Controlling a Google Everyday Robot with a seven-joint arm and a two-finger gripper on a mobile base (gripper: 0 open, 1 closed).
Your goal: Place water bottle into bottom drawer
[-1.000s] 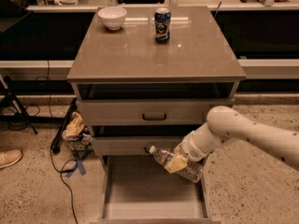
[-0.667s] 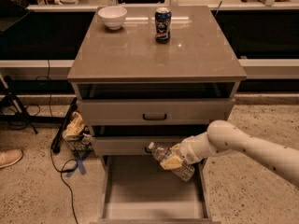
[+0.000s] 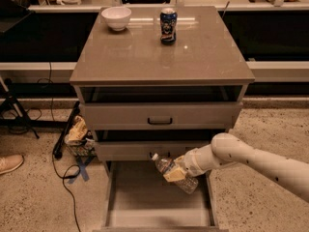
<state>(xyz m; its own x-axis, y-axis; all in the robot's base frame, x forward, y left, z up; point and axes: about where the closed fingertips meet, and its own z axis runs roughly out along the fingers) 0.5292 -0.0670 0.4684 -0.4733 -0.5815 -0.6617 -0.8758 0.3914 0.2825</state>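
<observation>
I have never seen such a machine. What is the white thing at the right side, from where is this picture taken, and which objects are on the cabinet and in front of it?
The white tube coming in from the right is a robot arm. At its end is the gripper. Its two fingers are shut on a small clear water bottle, which hangs tilted with its white cap up and to the left.

Under the bottle is the bottom drawer, pulled out toward the camera. The bottle is above it, not yet lying in it.

There are several pictures. The camera looks down at the front of the grey cabinet; the pictures do not show where the camera is mounted.

On the cabinet top stand a white bowl and a dark blue can.
</observation>
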